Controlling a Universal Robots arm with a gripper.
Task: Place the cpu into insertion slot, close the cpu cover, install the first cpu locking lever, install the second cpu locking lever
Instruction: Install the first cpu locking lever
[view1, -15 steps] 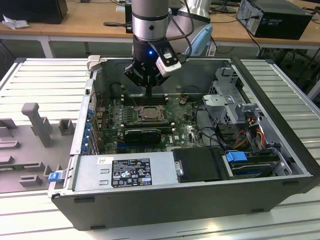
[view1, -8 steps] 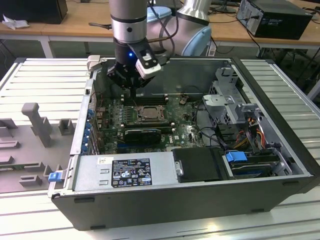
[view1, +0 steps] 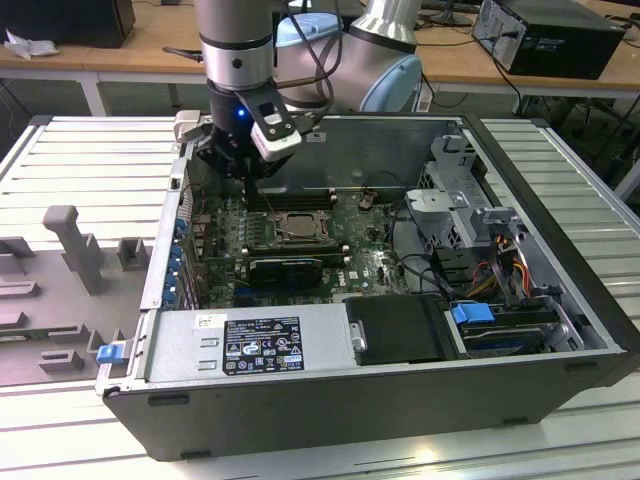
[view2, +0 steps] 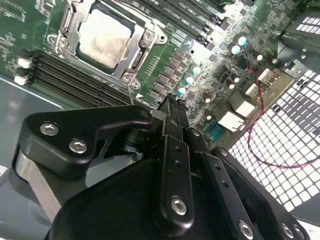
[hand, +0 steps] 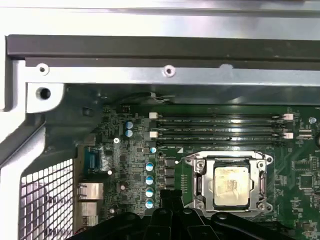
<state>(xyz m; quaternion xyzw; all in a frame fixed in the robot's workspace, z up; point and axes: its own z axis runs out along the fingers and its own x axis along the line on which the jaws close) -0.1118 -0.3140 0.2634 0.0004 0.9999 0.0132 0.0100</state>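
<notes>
The cpu is shown seated in the insertion slot, the cpu cover laid flat over it, and the gripper held just beside, fingers closed together and empty.

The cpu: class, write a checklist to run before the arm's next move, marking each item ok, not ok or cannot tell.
1. cpu lying flat in the insertion slot: ok.
2. cpu cover down around the cpu: ok.
3. Both locking levers latched: cannot tell.
4. gripper shut, holding nothing: ok.
5. gripper clear of the cpu cover: ok.
</notes>
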